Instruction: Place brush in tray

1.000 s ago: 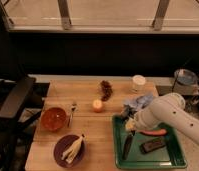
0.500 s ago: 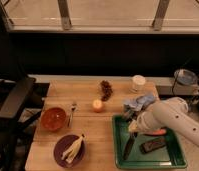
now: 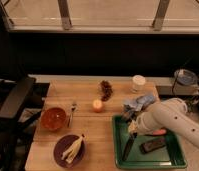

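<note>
I read no labels anywhere. My brush lies inside the green tray, beside a dark block. The gripper hovers just above the brush's upper end; I cannot tell its opening.

The brush is a slim, dark, stick-like thing lying inside the tray, in its left part, close to the left rim. It runs near to far with a slight lean, its far end tipped a little to the right, where the gripper sits right over it (contact cannot be made out). The tray is a large, shallow, green rectangle with a raised rim, resting flat on the near right corner of the wooden table, its long side running left to right.
</note>
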